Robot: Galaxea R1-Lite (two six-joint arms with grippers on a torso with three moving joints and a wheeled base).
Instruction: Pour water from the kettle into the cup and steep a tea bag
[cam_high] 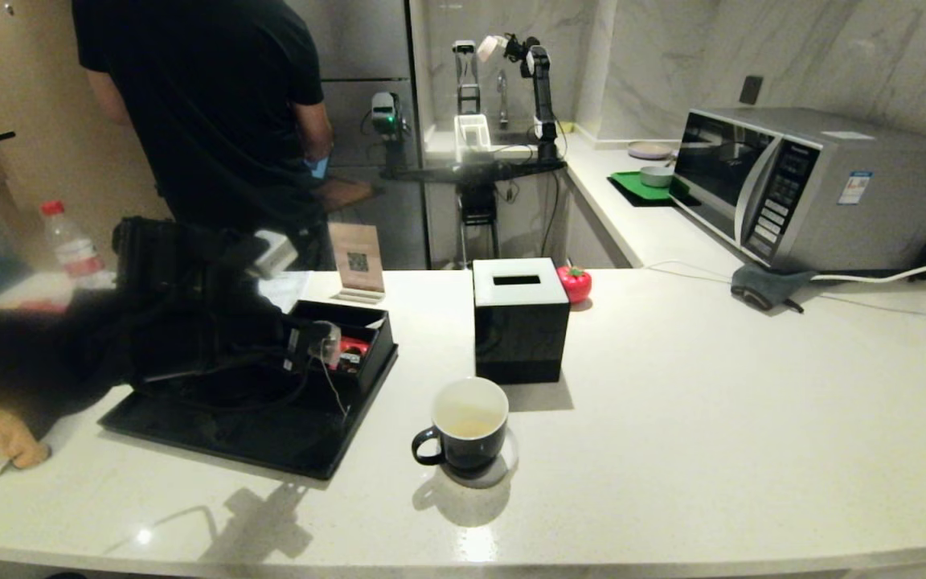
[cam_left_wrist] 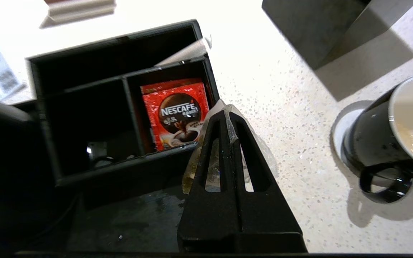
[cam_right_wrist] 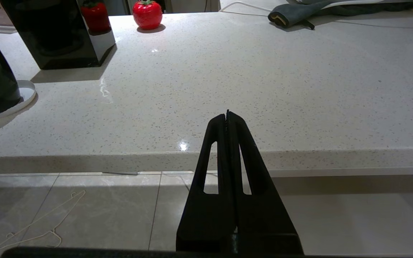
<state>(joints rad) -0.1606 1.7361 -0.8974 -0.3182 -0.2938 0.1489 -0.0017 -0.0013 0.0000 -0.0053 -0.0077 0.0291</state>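
Note:
The black cup stands on a white coaster at the middle front of the counter, with a little yellowish water in its white inside. My left gripper hovers over the black tray's compartment box, left of the cup. It is shut on the tea bag, whose translucent mesh bulges on both sides of the fingers. The bag's thin string hangs down over the tray. The cup is apart from the bag. I cannot tell the kettle from the dark arm bulk on the tray. My right gripper is shut and empty, above the floor just off the counter's front edge.
A red packet lies in the compartment box on the black tray. A black tissue box and a red tomato ornament stand behind the cup. A microwave is at the far right, and a person stands beyond the counter.

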